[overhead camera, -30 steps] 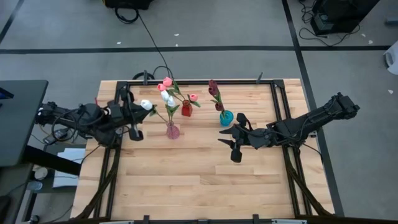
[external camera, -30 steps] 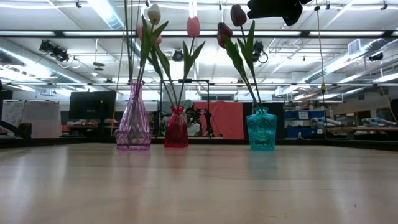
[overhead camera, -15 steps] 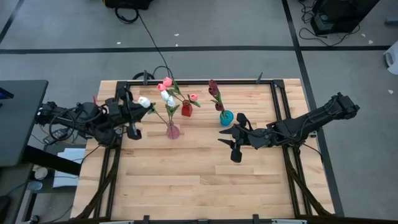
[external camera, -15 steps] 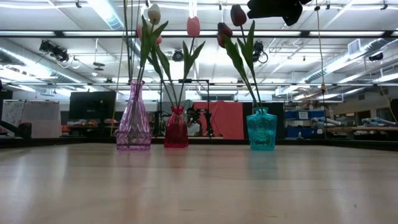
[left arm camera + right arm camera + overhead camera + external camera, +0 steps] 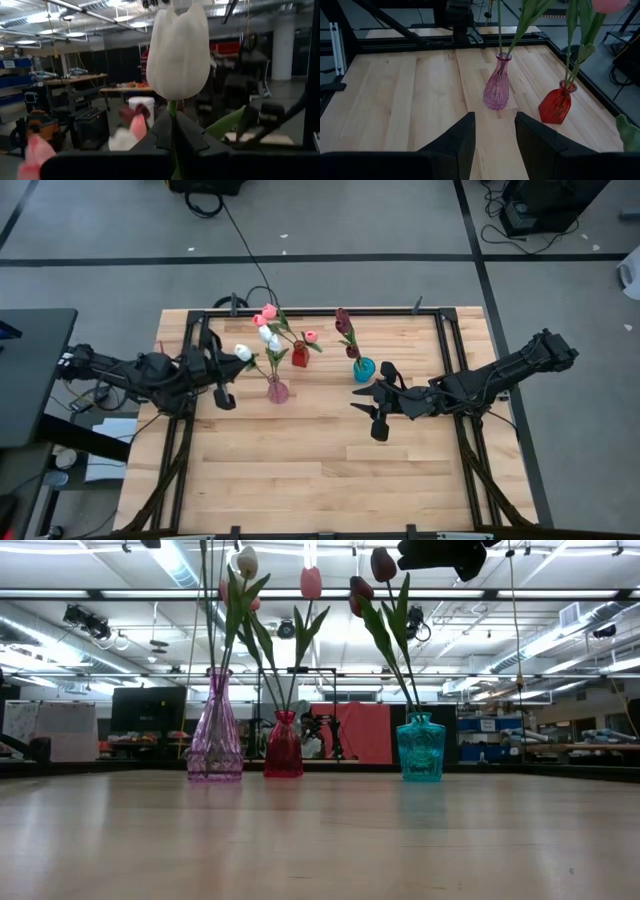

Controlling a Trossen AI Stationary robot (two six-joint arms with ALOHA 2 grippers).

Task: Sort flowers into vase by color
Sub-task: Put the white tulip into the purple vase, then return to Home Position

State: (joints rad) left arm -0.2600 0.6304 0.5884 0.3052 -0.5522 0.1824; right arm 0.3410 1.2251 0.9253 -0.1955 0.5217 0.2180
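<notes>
Toward twelve o'clock on the table [image 5: 300,470], three vases already hold sorted tulips, while the left end effector [image 5: 222,372], clamped on a last white tulip [image 5: 243,353], holds it beside the pink vase [image 5: 278,391]; right end effector [image 5: 377,405] waits, fingers apart.

Pink vase [image 5: 215,735]: we see it standing leftmost on the table [image 5: 320,840], holding a white tulip [image 5: 245,562].
Red vase [image 5: 283,746]: just beside it, holding a pink tulip [image 5: 311,582].
Teal vase [image 5: 421,748]: we place it rightmost, with maroon tulips [image 5: 383,564].
Arm part [image 5: 440,554]: dark, at the top edge (which arm, we cannot tell).
</notes>
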